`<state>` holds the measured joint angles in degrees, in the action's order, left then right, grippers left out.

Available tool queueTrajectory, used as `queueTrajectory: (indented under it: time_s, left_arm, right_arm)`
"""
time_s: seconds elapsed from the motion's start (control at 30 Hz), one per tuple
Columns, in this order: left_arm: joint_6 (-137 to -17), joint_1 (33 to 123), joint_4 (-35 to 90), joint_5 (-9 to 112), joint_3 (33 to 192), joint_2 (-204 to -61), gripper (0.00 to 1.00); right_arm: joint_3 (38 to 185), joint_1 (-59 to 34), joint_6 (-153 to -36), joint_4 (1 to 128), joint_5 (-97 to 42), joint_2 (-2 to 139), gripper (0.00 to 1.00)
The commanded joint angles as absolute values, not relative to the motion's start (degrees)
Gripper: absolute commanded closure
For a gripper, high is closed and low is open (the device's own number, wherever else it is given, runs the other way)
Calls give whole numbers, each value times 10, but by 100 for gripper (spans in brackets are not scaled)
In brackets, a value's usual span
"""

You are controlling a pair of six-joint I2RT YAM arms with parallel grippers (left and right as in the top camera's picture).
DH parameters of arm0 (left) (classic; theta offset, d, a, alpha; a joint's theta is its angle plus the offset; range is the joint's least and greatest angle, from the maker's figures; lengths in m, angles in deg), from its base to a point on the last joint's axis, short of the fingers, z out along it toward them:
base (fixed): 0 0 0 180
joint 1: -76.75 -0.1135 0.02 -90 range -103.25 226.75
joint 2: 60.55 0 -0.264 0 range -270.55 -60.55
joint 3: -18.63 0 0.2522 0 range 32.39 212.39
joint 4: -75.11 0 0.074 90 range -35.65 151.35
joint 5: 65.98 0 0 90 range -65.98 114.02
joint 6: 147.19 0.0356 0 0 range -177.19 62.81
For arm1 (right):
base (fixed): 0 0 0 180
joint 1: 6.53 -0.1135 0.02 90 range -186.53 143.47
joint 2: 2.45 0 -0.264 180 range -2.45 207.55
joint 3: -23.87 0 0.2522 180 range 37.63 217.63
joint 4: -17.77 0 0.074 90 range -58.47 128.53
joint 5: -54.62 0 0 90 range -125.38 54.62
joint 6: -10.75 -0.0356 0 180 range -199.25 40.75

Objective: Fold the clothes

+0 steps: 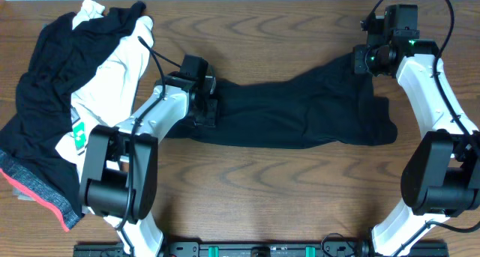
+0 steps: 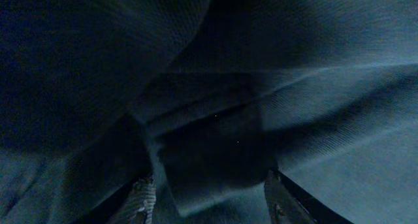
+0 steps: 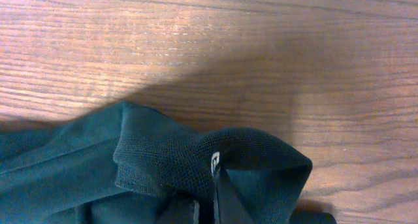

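Note:
A black garment (image 1: 300, 115) lies stretched across the middle of the wooden table, between my two grippers. My left gripper (image 1: 204, 106) is pressed down on its left end. In the left wrist view dark fabric (image 2: 313, 87) fills the frame, and the left gripper's (image 2: 209, 201) fingers stand apart with a fold of cloth between them. My right gripper (image 1: 366, 60) is at the garment's upper right corner. In the right wrist view the right gripper (image 3: 212, 178) is shut on a bunched edge of the black garment (image 3: 78, 165), held well above the table.
A pile of clothes covers the left side: a black piece (image 1: 45, 85), a white one (image 1: 112, 70) and a grey one with a red hem (image 1: 37, 189). Bare wood (image 1: 300, 189) shows in front of the garment.

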<state>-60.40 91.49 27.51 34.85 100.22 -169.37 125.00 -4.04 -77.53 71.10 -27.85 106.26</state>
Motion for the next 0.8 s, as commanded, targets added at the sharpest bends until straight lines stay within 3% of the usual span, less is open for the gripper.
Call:
queueTrajectory:
  time_s: [0.0, 0.43, 0.77]
  left_arm:
    - [-620, 917, 281, 355, 1001, -1731, 46]
    - [-637, 917, 307, 355, 1008, -1740, 67]
    - [-639, 917, 302, 354, 1021, -1682, 68]
  right_arm:
    - [1251, -47, -783, 712, -274, 1058, 99]
    - [1251, -46, -783, 712, -274, 1058, 98]
    - [1251, -46, -783, 712, -274, 1058, 98]
